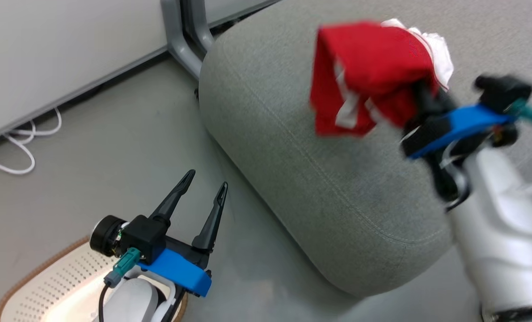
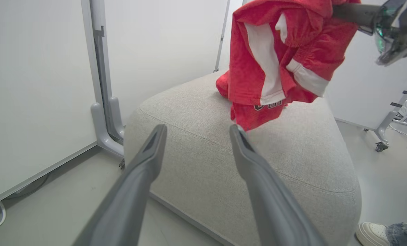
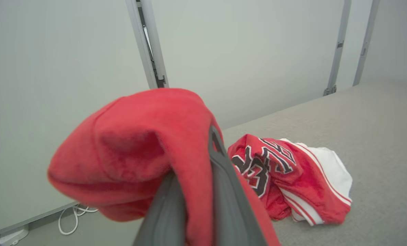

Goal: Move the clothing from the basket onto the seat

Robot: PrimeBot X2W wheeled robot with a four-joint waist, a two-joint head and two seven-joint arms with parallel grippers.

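Here's the right tool, fingers pinched tight on a bunched fold of the red garment, holding it high over the seat so the white-striped cloth hangs free instead of dragging across the grey fabric. Whether its lowest hem brushes the cushion, I can't tell; the head view is blurred there. Further back on the seat lies the jersey, crumpled, its black-and-white lettering facing up. That one looks delivered, and my read is that this second piece is being carried in to land beside it. The left tool has its fingers spread apart and holds nothing, moving well above the floor next to the basket, out of the other arm's way. A release over the cushion looks like the sensible next call.
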